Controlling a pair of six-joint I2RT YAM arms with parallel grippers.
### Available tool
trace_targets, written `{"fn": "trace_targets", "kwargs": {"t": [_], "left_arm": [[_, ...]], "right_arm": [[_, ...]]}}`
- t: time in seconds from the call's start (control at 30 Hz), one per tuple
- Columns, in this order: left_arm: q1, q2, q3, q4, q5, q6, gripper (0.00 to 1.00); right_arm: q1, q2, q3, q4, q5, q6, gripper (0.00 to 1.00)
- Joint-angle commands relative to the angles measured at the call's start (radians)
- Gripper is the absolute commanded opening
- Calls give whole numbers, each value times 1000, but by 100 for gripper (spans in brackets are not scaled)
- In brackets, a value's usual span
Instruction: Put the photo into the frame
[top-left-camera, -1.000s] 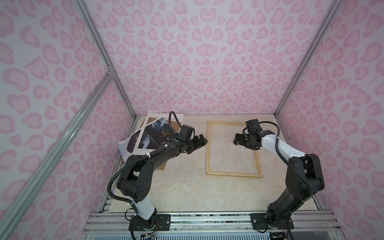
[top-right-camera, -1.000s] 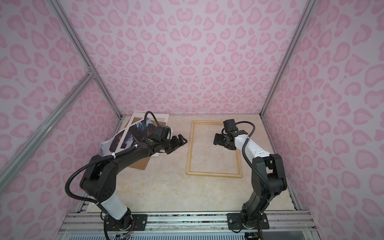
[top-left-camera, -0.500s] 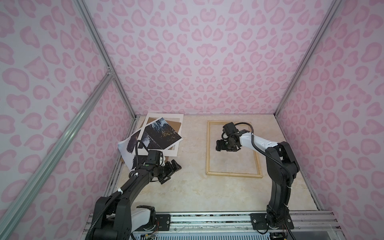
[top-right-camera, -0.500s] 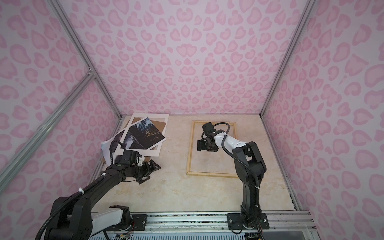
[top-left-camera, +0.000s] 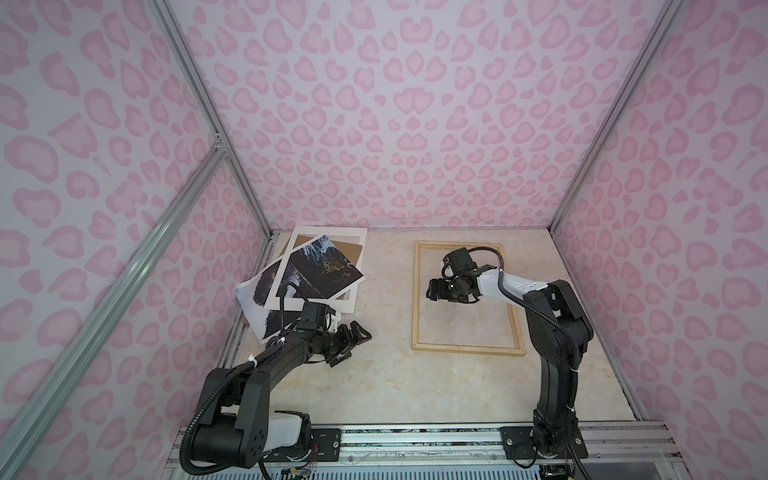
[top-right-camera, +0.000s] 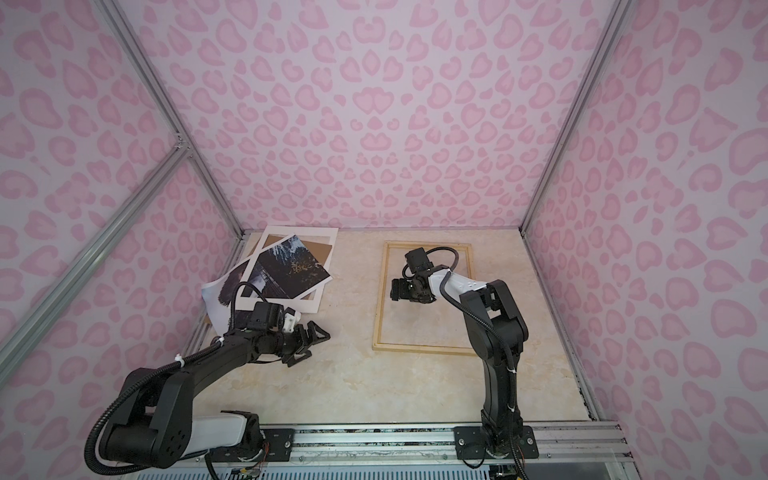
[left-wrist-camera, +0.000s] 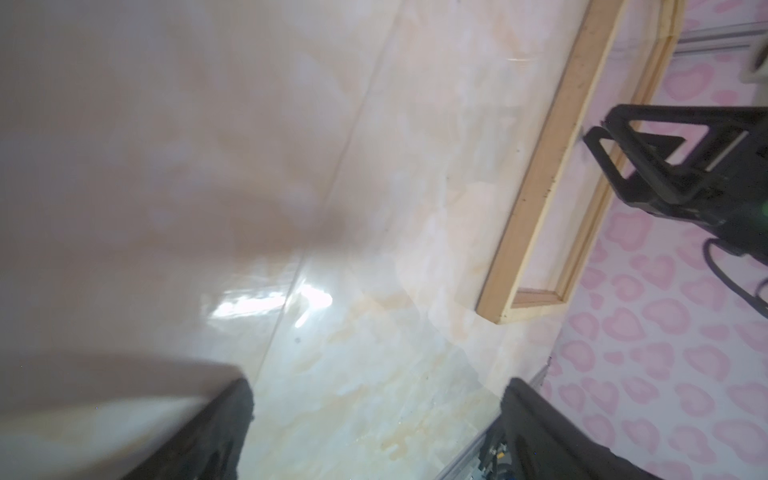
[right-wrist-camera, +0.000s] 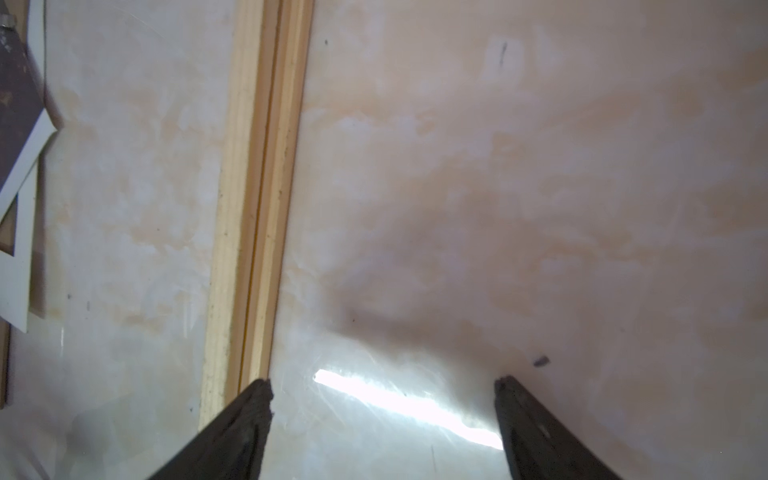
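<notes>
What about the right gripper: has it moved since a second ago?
Yes. The right gripper has shifted left across the frame, from its right half to its left rail.

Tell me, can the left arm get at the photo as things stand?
Probably yes. The photo lies uncovered on top of the white mat board. The left gripper is open, empty and close to the photo's near edge, with nothing between them.

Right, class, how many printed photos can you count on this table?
2. A waterfall photo lies on the white mat board at the far left; a second print, curled, sticks out from under it beside the left wall. Others may be hidden below.
</notes>
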Motion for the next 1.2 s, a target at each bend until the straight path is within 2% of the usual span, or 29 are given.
{"fn": "trace_targets", "kwargs": {"t": [0.0, 0.13, 0.33, 0.4, 0.6, 0.7, 0.8, 0.87, 1.0, 1.17], "left_arm": [[-6, 39, -55, -90, -19, -58, 97], [10, 0, -48, -45, 42, -118, 98], [21, 38, -45, 21, 103, -144, 98], [20, 56, -30, 5, 90, -126, 98], [21, -5, 54, -127, -8, -41, 98], [21, -56, 88, -229, -100, 12, 97], [21, -69, 100, -287, -185, 47, 98], [19, -50, 98, -280, -168, 51, 97], [11, -21, 105, -266, -145, 62, 98], [-4, -11, 111, -253, -135, 55, 97]], "right_arm": [[13, 28, -46, -92, -58, 64, 87], [30, 53, -52, -85, -69, 69, 86], [39, 64, -70, -44, -104, 94, 86], [41, 37, -63, -57, -60, 81, 86], [54, -215, -42, -189, 130, 70, 95], [62, -399, -171, -225, 198, 139, 98], [76, -587, -384, -184, 130, 216, 98], [97, -676, -503, -170, 88, 267, 99], [200, -815, -642, -192, 136, 367, 98], [262, -889, -752, -153, 139, 479, 98]]}}
